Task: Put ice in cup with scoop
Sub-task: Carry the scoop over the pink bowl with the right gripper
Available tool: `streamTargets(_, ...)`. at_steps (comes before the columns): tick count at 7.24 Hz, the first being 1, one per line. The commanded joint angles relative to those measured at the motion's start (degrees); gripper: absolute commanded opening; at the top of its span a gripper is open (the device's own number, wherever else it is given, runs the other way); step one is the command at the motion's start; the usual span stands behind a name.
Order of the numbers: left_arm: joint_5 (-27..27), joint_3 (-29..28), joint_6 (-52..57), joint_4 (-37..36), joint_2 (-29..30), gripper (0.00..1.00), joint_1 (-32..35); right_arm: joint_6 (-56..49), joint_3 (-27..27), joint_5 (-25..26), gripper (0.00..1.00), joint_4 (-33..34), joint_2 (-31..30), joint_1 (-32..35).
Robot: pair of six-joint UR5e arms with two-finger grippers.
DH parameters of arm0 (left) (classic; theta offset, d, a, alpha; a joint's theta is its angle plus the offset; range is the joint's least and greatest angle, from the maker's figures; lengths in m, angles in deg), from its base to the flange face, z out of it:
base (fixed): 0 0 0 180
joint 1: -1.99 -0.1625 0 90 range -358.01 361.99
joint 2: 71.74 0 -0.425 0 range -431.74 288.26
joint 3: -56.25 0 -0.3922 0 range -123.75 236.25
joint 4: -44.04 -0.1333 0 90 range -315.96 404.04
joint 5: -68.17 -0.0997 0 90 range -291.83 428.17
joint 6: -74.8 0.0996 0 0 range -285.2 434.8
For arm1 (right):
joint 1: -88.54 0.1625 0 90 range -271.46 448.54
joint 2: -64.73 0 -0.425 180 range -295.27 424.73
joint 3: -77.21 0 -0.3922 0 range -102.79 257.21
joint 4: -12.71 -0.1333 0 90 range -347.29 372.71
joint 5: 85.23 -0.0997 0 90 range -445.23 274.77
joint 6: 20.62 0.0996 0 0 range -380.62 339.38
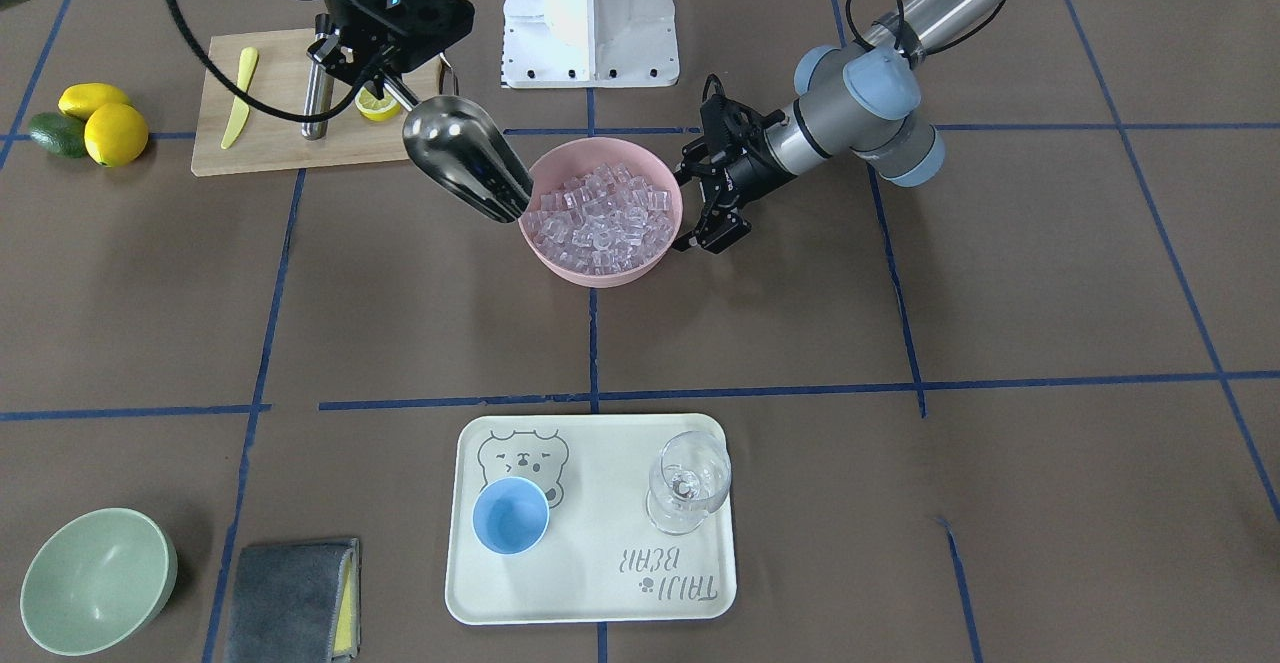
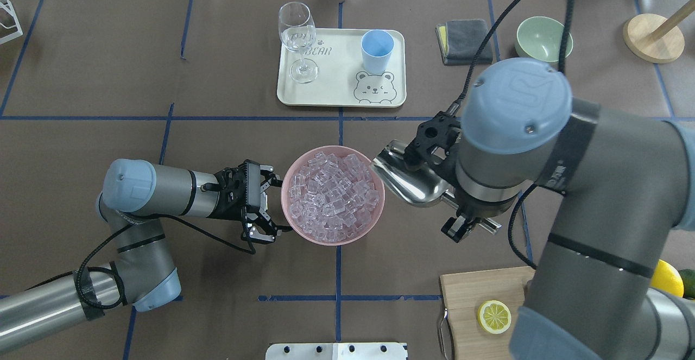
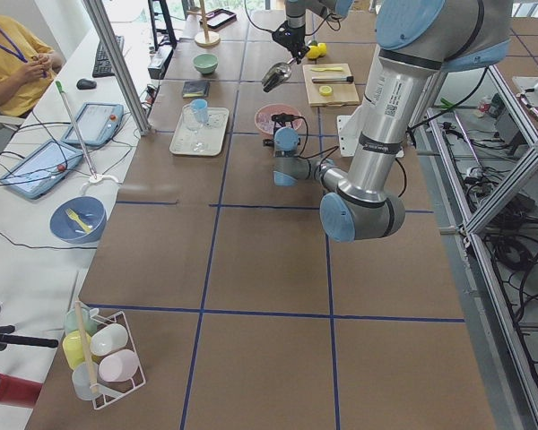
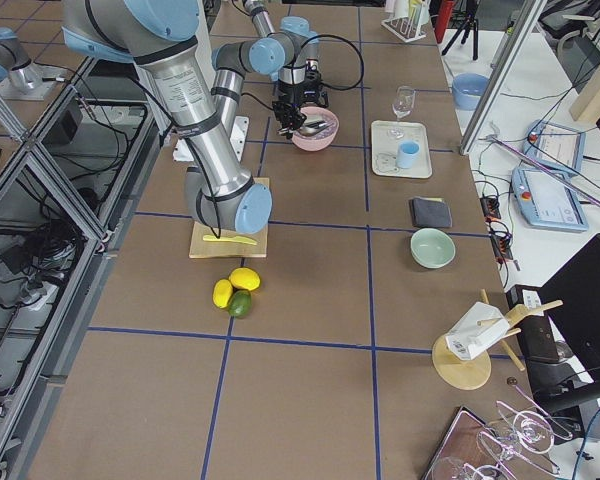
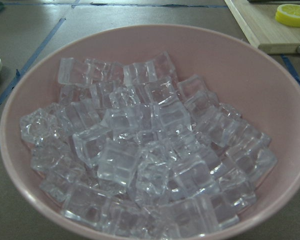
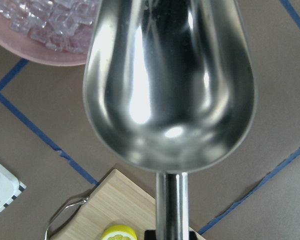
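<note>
The ice [image 1: 600,218] fills a pink bowl [image 1: 600,276] at the table's middle; it also shows in the overhead view [image 2: 331,194] and fills the left wrist view [image 5: 145,150]. My right gripper [image 1: 385,83] is shut on the handle of the steel scoop [image 1: 465,158]. The scoop [image 2: 407,178] is empty [image 6: 170,85] and hangs tilted, its tip over the bowl's rim. My left gripper [image 2: 270,203] is open, its jaws spread right beside the bowl's opposite rim [image 2: 285,202]. The light-blue cup [image 1: 511,514] stands empty on a cream tray [image 1: 600,583], far from the bowl.
A clear stemmed glass [image 1: 688,483] stands on the tray beside the cup. A wooden board [image 1: 270,143] holds a lemon half, a yellow knife and a steel cylinder. Lemons and an avocado [image 1: 90,123], a green bowl [image 1: 95,581] and a grey cloth [image 1: 292,598] lie around.
</note>
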Motion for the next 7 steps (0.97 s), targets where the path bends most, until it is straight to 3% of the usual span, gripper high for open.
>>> streamTargets(1,0.00,-0.04,-0.09,0.00,0.00,1.00,0.00,-0.75,7.27,4.40,0.00,11.91,11.70,-4.08)
streamTargets(4,0.00,-0.04,-0.09,0.00,0.00,1.00,0.00,-0.75,12.65,4.05,0.00,18.15,16.12,-5.49)
streamTargets(7,0.00,-0.13,-0.09,0.00,0.00,1.00,0.00,-0.75,24.43,3.79,0.00,20.47,21.59,-6.28)
